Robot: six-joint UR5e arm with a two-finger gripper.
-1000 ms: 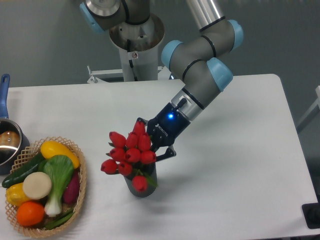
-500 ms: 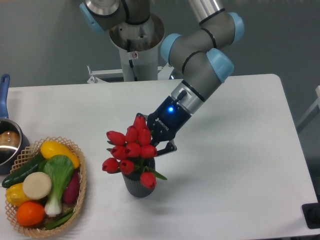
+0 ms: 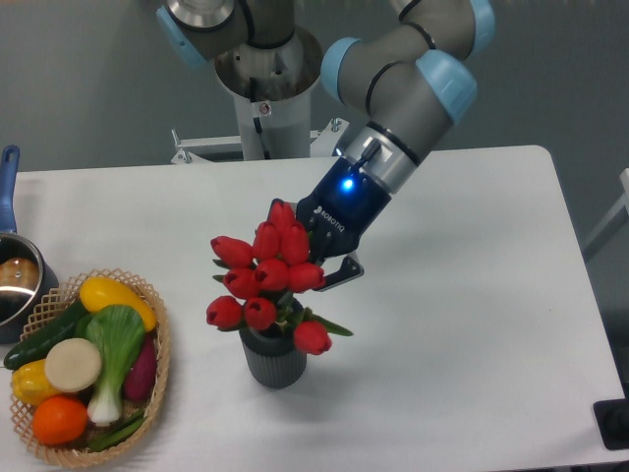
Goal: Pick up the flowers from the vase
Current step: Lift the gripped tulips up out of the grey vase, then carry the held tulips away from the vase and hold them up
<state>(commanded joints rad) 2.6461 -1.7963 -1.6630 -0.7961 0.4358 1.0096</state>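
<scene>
The flowers (image 3: 266, 278), a bunch of red tulip buds with green leaves, stand with their lower part still in the mouth of the vase (image 3: 274, 362), a dark grey ribbed pot near the table's front middle. My gripper (image 3: 313, 270) reaches in from the upper right and is shut on the flowers at the right side of the bunch. The buds hide most of the fingertips. The bunch sits high above the vase rim, and one bud (image 3: 312, 338) hangs low on the right.
A woven basket (image 3: 157, 366) of vegetables stands at the front left. A pot with a blue handle (image 3: 8, 285) sits at the left edge. The arm's base column (image 3: 265, 88) stands at the back of the white table (image 3: 472, 324).
The gripper has moved up and slightly right with the flowers. The bunch has risen, and more of the vase now shows below it.
</scene>
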